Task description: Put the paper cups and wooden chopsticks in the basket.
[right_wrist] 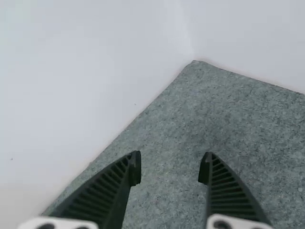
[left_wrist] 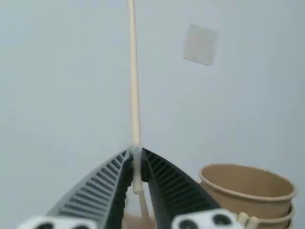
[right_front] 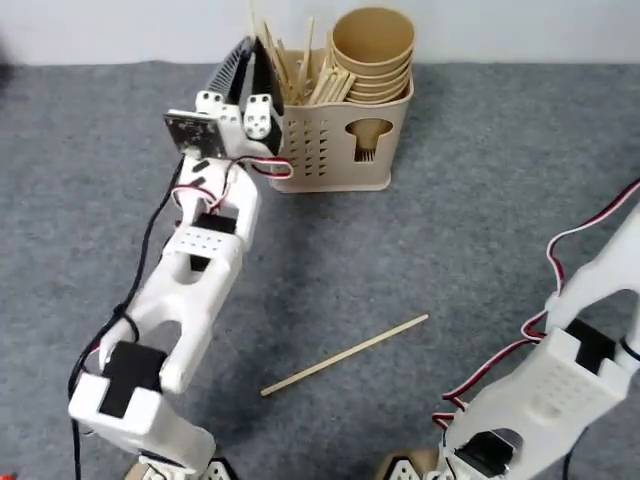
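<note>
Left end effector (left_wrist: 136, 155) clamps a chopstick (left_wrist: 135, 95) upright over the basket (right_front: 340, 150), seemingly poised for the drop; right end effector (right_wrist: 169, 167) gapes empty.

My left pincer (left_wrist: 136, 153) and right pincer (right_wrist: 170, 160) are black, ribbed. The chopstick (left_wrist: 134, 71) is pale cream, the cups (right_front: 372, 45) tan, the basket (right_front: 330, 150) beige with rows of slots, the mat (right_front: 480, 200) speckled grey.

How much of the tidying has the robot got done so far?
Done: the stacked paper cups and a bunch of chopsticks stand in the basket. In hand: the left fingers pinch one upright chopstick at the basket. Left: one loose chopstick lying on the grey table, with the right fingers open and empty.
</note>
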Motion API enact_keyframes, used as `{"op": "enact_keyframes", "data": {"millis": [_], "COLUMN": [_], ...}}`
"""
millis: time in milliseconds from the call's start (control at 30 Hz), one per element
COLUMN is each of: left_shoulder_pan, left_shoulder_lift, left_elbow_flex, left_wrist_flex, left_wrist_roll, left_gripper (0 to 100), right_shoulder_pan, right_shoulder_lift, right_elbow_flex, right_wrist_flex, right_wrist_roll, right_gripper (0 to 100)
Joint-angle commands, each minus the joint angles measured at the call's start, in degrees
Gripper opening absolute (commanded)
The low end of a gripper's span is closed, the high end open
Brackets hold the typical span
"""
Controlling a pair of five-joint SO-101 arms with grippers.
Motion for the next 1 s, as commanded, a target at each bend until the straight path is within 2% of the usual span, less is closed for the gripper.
{"op": "enact_keyframes", "data": {"millis": [0,233,967], "left_shoulder_pan": [1.5,1.9,2.3], "left_shoulder_lift": [-0.2,0.0,6.2], "left_elbow_flex": [-2.8,-2.8,-7.2], "left_wrist_flex": [-1.0,1.8,1.8], "left_wrist_roll": [0.6,0.8,0.5], "left_gripper": [1,1,3], "right_shoulder_pan": [-0.8,-1.2,-3.0], "right_shoulder_lift": [-0.5,-0.4,-0.5], "right_elbow_flex": [-0.3,-0.2,-0.3], "right_wrist_flex": [-0.1,-0.2,0.0], "right_wrist_roll": [-0.5,-0.5,-0.5], "right_gripper": [20.8,20.8,20.8]}}
